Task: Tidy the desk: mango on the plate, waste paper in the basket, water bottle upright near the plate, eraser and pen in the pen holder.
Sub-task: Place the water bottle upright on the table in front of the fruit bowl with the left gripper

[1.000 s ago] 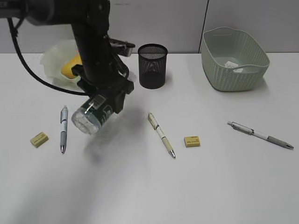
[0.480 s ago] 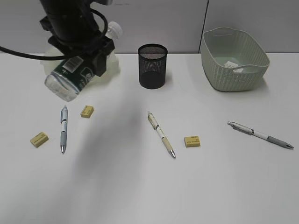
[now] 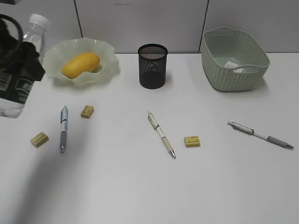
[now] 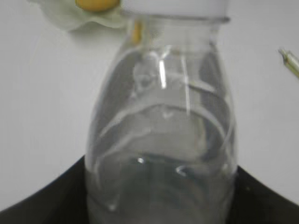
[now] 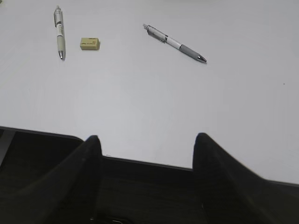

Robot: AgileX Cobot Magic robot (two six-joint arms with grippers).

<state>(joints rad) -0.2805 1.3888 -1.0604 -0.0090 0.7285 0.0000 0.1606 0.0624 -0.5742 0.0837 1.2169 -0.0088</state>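
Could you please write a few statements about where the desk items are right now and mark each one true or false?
1. The mango lies on the plate. True.
2. The left gripper holds the water bottle. True.
3. The pen holder lies tipped over. False: it stands upright.
4. Three erasers lie on the desk. True.
5. The right gripper holds a pen. False: it is open and empty.

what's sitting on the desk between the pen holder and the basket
Nothing: in the exterior view, the desk is bare between the pen holder and the basket.
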